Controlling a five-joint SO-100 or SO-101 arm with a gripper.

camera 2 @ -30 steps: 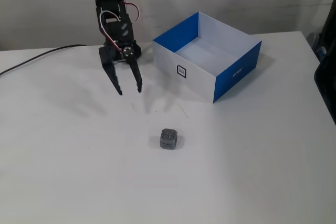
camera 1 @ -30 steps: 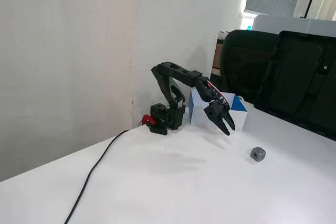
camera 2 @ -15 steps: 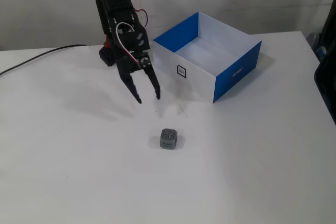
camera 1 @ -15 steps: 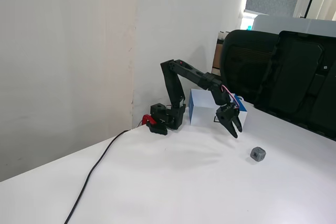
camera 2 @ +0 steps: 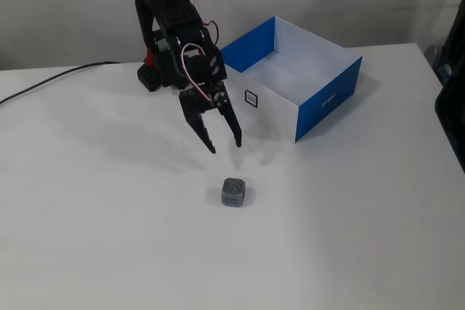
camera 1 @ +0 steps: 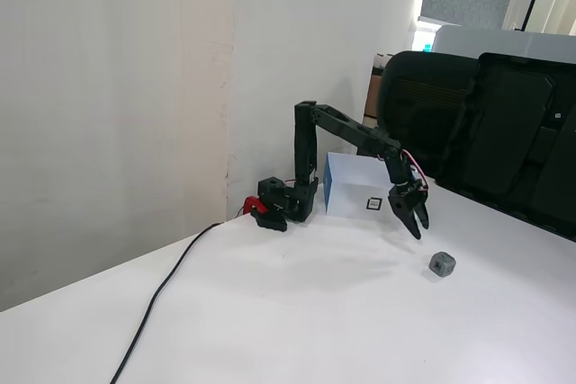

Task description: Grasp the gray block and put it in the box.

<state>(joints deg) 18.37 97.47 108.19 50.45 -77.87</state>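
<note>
The gray block point(camera 2: 233, 192) lies alone on the white table, also seen low at the right point(camera 1: 442, 263). My black gripper point(camera 2: 224, 146) hangs open just above the table, a short way behind and left of the block, fingers pointing down with nothing between them. In the side-on fixed view the gripper point(camera 1: 419, 228) is up and left of the block, not touching it. The box point(camera 2: 296, 81), white with blue sides and a square marker on its front, stands behind the gripper to the right. In the side-on view the arm partly hides the box point(camera 1: 346, 186).
A black cable point(camera 2: 43, 83) runs off left from the arm's base point(camera 2: 150, 76). A large black case point(camera 1: 513, 141) and a chair point(camera 1: 416, 105) stand beyond the table's far edge. The wall rises close behind the arm.
The arm has stretched out from its base, carrying the open gripper forward and down toward the block. Block and box have stayed put.
</note>
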